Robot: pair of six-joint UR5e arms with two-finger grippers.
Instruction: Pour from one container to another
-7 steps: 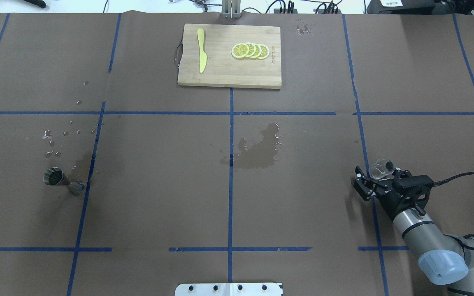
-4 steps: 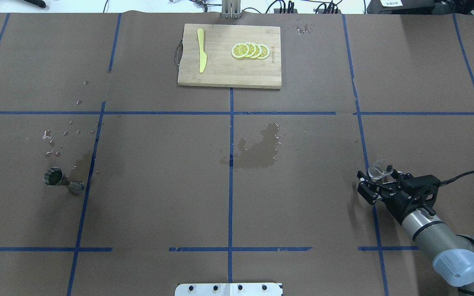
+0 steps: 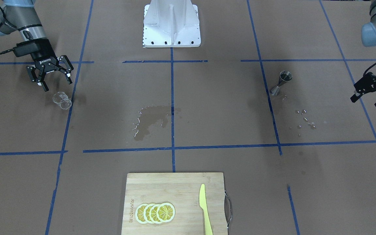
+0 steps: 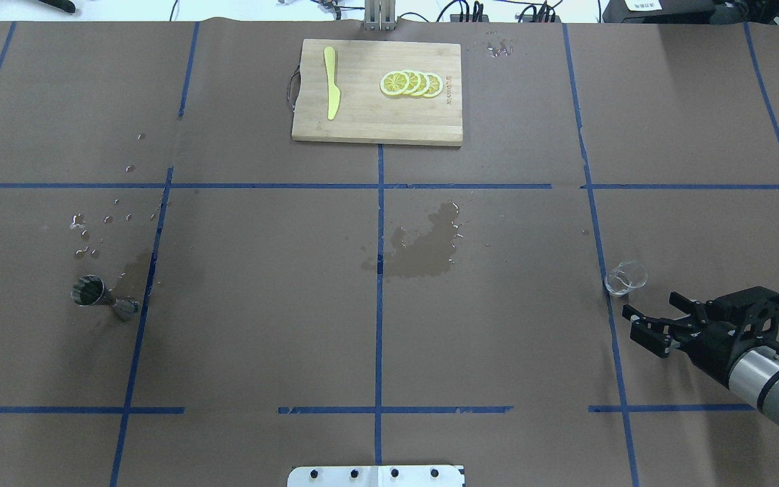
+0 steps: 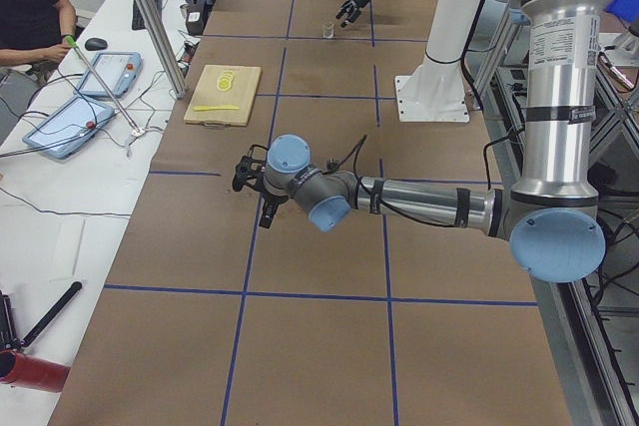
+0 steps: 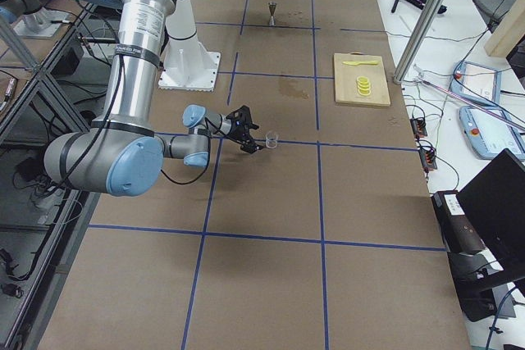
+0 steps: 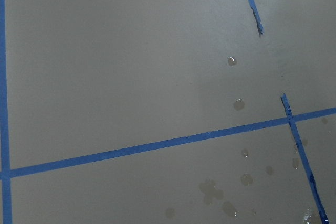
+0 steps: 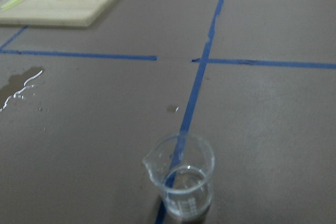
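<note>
Pouring looks finished — small clear glass cup (image 4: 625, 278) stands free near the spread-fingered right gripper (image 4: 640, 323); grey steel hourglass jigger (image 4: 100, 296) stands far left, left gripper (image 3: 367, 95) spread too.

This is a robotics lab. The table (image 6: 271, 202) is covered in brown paper marked into a grid by blue tape (image 4: 379, 297). At 9 o'clock in the left side view a white bench (image 5: 60, 197) carries tablets (image 5: 68, 127) and loose cables (image 5: 60, 212), with a seated person (image 5: 30, 12) beside it.
</note>
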